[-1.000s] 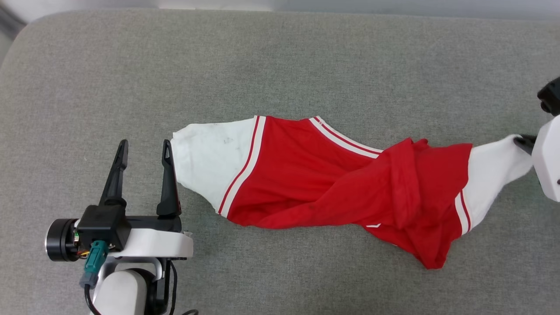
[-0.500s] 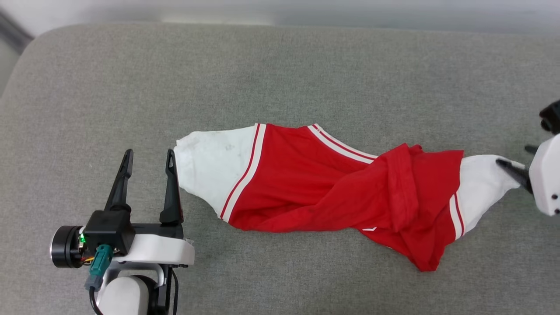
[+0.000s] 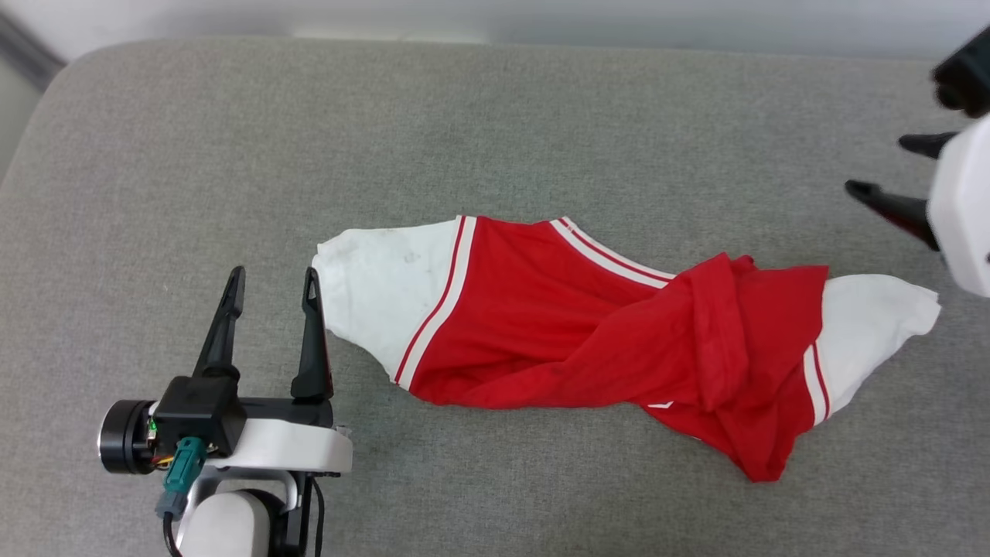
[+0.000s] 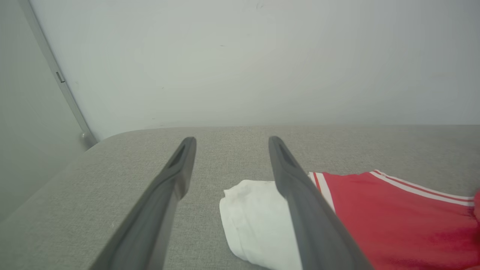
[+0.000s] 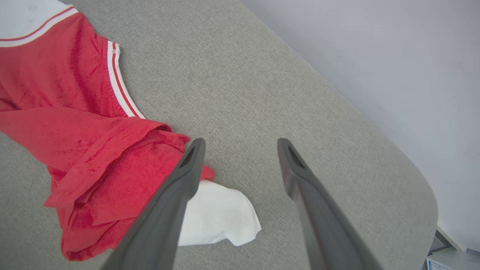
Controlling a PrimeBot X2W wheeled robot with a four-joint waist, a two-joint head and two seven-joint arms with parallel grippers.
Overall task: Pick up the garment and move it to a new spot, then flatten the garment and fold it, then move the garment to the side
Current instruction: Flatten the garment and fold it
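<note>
Red jersey T-shirt [image 3: 588, 340] lies twisted on the grey surface [image 3: 495, 116], my left tool [image 3: 274, 272] beside one white sleeve [image 3: 379, 286], my right tool [image 3: 878, 164] clear of the other, both spread wide, empty.

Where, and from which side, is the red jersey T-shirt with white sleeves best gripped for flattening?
Probably its two white sleeves, which stick out at either end of the twisted red jersey T-shirt: left sleeve from the left with the left gripper, right sleeve from the right with the right gripper.
</note>
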